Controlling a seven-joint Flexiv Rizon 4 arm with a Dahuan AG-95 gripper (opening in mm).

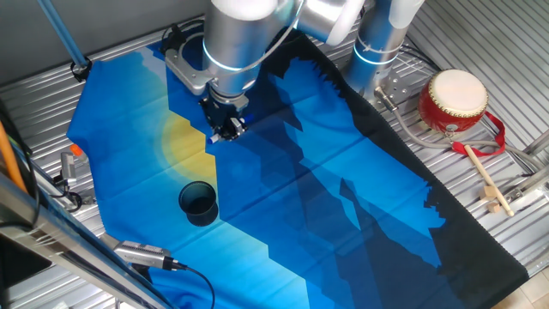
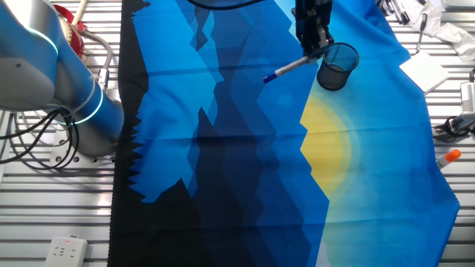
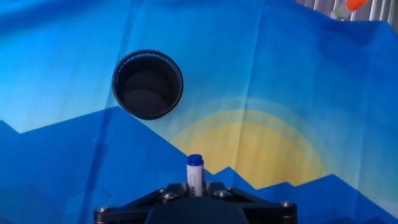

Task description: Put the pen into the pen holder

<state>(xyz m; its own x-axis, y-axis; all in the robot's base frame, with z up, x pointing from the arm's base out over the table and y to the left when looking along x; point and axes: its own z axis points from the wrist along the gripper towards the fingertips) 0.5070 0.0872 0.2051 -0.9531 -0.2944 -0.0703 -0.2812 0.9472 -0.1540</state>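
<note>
My gripper (image 2: 315, 46) is shut on the pen (image 2: 288, 69), a slim white marker with a blue tip, and holds it above the blue cloth. In the hand view the pen (image 3: 195, 174) sticks out between my fingers, blue end up. The pen holder (image 3: 148, 84), a dark round cup, stands empty on the cloth, ahead and to the left in the hand view. In the other fixed view the pen holder (image 2: 337, 66) is just right of my gripper. In one fixed view my gripper (image 1: 226, 127) hangs above and behind the pen holder (image 1: 198, 203).
A red-and-cream drum (image 1: 453, 100) and a pale wooden drumstick (image 1: 486, 180) lie off the cloth at the right. An orange-capped marker (image 2: 447, 157) lies by the cloth edge. A cable plug (image 1: 141, 255) sits near the holder. The arm base (image 2: 74, 104) stands beside the cloth.
</note>
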